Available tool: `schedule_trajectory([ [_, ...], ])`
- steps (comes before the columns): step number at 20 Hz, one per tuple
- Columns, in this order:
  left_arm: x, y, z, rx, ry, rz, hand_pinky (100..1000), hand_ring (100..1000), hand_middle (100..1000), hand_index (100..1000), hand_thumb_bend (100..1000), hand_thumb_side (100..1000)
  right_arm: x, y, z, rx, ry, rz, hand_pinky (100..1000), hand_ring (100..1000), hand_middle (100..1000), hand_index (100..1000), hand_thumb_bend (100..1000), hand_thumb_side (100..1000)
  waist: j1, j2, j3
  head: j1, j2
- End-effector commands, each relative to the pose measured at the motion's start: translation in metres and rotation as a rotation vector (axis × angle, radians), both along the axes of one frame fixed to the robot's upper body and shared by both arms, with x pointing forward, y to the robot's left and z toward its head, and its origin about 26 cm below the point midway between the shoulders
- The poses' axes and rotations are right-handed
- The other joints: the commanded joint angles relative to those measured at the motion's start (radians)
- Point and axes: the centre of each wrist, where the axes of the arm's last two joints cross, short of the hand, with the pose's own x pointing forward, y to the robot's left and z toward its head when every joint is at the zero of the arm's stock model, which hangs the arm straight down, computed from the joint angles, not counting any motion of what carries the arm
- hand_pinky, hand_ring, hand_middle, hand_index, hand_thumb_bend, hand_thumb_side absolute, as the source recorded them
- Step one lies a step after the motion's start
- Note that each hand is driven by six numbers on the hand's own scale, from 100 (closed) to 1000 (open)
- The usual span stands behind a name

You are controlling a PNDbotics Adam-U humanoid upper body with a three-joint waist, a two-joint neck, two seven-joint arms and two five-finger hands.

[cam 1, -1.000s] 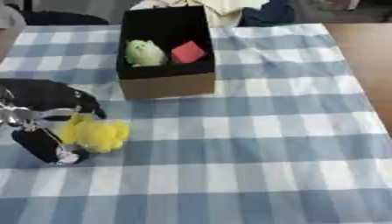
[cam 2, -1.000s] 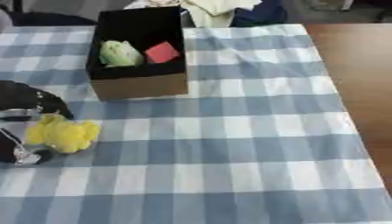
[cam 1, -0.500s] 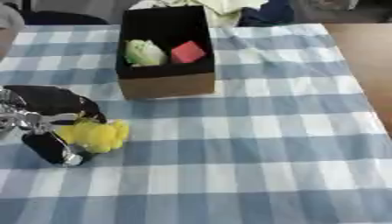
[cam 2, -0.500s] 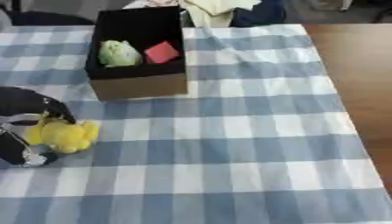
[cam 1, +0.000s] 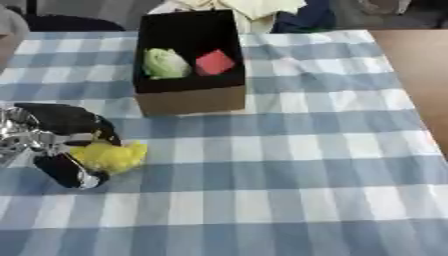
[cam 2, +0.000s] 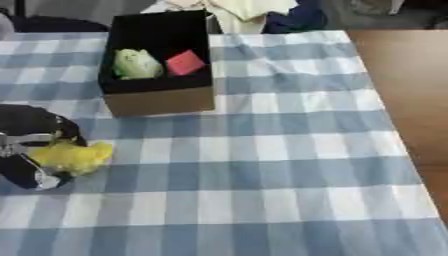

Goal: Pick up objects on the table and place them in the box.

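At the left edge of the table, the robot's left hand [cam 1: 54,142] was curled about a yellow soft object [cam 1: 110,156], with one finger arched over the top of it and a lower finger or thumb beneath, tipped in silver. The hand was still open around the object, with fingers above and below. Whether the object had cleared the checked cloth [cam 1: 289,165] or was resting on it could not be established from either view. The object lay at the hand's right side, projecting from between the fingers towards the middle of the table.

Further right and towards the far side stood the box [cam 1: 191,100], a dark-lined cardboard carton, open at the top. It contained two items: a pale green object [cam 1: 164,64] on the left and a red block [cam 1: 214,62] just beside it on the right. These two were judged to be placed.

The yellow object was the only loose item seen on the cloth, and it was judged to be the last one outstanding. The grasp, the carry to the box and the release were not yet done. The box stood up and to the right of the hand, apart from it.

The right hand appeared in neither view.
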Motion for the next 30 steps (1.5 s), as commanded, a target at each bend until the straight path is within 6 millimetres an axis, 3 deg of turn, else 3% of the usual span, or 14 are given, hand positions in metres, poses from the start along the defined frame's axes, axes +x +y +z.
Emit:
schedule_trajectory([
  [1,0.001,0.005,0.009,0.007,-0.048,0.016,806,843,735,839,188,476,-0.007,-0.002,0.007,0.009,-0.033,0.0,965,955,806,923,181,1000,0.001,-0.018,0.0,0.002,-0.012],
  [4,0.001,0.005,0.009,0.004,-0.08,0.017,788,820,693,805,166,453,-0.006,-0.003,0.006,0.012,-0.032,-0.001,965,955,804,922,184,1000,0.001,-0.018,0.0,0.002,-0.013],
  [9,0.003,0.006,0.007,0.007,-0.176,0.006,715,756,613,735,217,409,-0.006,-0.004,0.006,0.019,-0.033,-0.002,965,955,802,920,173,1000,0.001,-0.017,0.0,0.001,-0.015],
  [10,0.004,0.007,0.007,0.006,-0.199,0.003,697,735,560,687,185,354,-0.006,-0.004,0.006,0.021,-0.033,-0.002,964,955,801,920,180,1000,0.001,-0.017,0.0,0.001,-0.016],
  [11,0.005,0.008,0.005,0.003,-0.222,0.003,695,734,559,686,182,352,-0.006,-0.004,0.006,0.023,-0.033,0.001,964,955,801,920,180,1000,0.001,-0.017,0.0,0.001,-0.016],
  [12,0.006,0.009,0.004,0.0,-0.239,0.0,680,719,547,675,124,308,-0.006,-0.004,0.006,0.025,-0.033,0.003,964,954,800,919,183,1000,0.001,-0.017,0.0,0.0,-0.017],
  [16,0.006,0.009,0.004,-0.013,-0.291,-0.015,631,683,543,665,100,214,-0.006,-0.001,0.007,0.033,-0.033,0.0,963,954,798,918,190,1000,0.002,-0.018,0.0,-0.002,-0.017],
  [30,-0.019,0.0,0.044,-0.045,-0.39,0.017,584,670,566,673,100,250,-0.006,-0.002,0.006,0.042,-0.03,-0.002,965,953,797,919,193,1000,0.008,-0.023,0.006,-0.006,-0.017],
])
